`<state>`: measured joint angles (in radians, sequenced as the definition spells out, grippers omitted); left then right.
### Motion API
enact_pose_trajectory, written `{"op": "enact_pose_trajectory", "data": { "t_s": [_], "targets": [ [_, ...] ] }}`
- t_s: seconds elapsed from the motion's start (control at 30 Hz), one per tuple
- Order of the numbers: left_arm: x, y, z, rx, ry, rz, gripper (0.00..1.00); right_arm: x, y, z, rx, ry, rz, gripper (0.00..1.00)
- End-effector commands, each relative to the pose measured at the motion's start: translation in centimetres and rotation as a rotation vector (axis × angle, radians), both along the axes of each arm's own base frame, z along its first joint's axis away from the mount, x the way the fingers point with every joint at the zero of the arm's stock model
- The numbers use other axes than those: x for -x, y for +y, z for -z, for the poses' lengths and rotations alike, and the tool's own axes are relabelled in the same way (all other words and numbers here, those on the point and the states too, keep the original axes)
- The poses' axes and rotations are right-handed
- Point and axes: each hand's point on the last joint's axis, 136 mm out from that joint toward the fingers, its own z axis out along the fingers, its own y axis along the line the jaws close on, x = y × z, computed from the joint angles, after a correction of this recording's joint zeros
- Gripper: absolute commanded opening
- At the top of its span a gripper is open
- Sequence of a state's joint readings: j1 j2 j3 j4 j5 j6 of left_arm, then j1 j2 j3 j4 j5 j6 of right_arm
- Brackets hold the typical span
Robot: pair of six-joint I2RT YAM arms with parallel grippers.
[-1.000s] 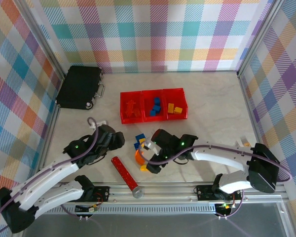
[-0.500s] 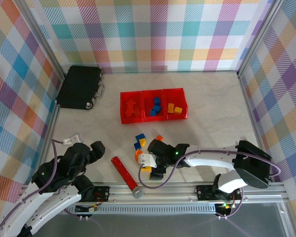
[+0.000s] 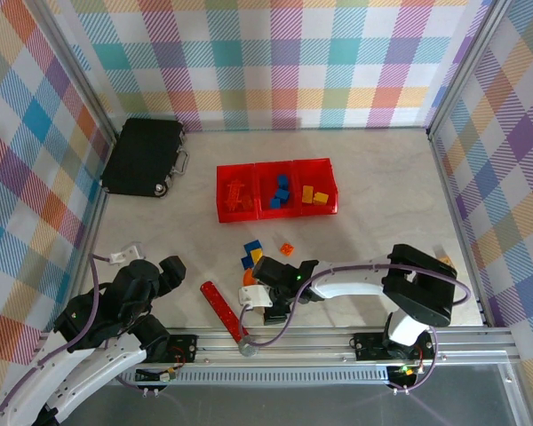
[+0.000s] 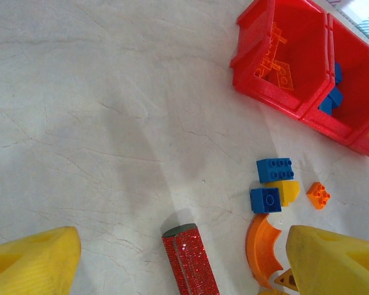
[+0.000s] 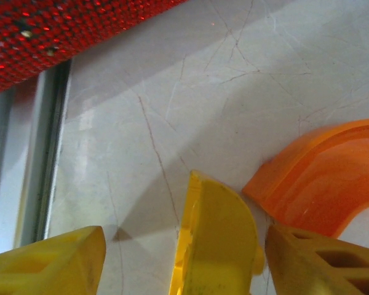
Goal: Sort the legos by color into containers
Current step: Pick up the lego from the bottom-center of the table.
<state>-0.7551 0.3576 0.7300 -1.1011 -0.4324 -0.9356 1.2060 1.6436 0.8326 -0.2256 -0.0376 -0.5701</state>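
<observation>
The right gripper [image 5: 183, 246] straddles a curved yellow plastic brick [image 5: 218, 246], jaws apart, evidently to lift it toward the far red plastic bins [image 3: 255, 214]. The left gripper [image 4: 181, 236] hangs spread, empty.

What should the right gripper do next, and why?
Probably close the right gripper on the yellow brick. The brick sits between its fingers with a gap showing on one side, so it is not yet gripped. The orange arch lies right beside it, so close gently.
</observation>
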Motion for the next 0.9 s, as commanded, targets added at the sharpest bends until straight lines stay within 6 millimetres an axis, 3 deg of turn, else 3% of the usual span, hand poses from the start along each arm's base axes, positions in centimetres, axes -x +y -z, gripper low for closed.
{"op": "enact_pose_trajectory", "data": {
  "t_s": [0.0, 0.33, 0.6, 0.73, 0.87],
  "targets": [
    [0.2, 0.5, -0.1, -0.011, -0.008, -0.010, 0.87, -0.1, 0.4, 0.1, 0.013, -0.016, -0.017, 0.65],
    [0.2, 0.5, -0.1, -0.010, -0.009, -0.010, 0.87, -0.5, -0.7, 1.4, 0.079, -0.030, -0.001, 0.52],
    [0.2, 0.5, -0.1, -0.010, -0.009, -0.010, 0.87, -1.2, -1.3, 0.7, 0.073, -0.073, 0.024, 0.31],
    [0.2, 0.5, 0.0, -0.011, -0.008, -0.011, 0.87, -2.3, -1.2, -1.7, 0.017, -0.103, 0.083, 0.27],
    [0.1, 0.5, 0.0, -0.013, -0.010, -0.008, 0.87, -5.7, -1.8, -5.9, -0.056, -0.116, 0.248, 0.25]
  ]
}}
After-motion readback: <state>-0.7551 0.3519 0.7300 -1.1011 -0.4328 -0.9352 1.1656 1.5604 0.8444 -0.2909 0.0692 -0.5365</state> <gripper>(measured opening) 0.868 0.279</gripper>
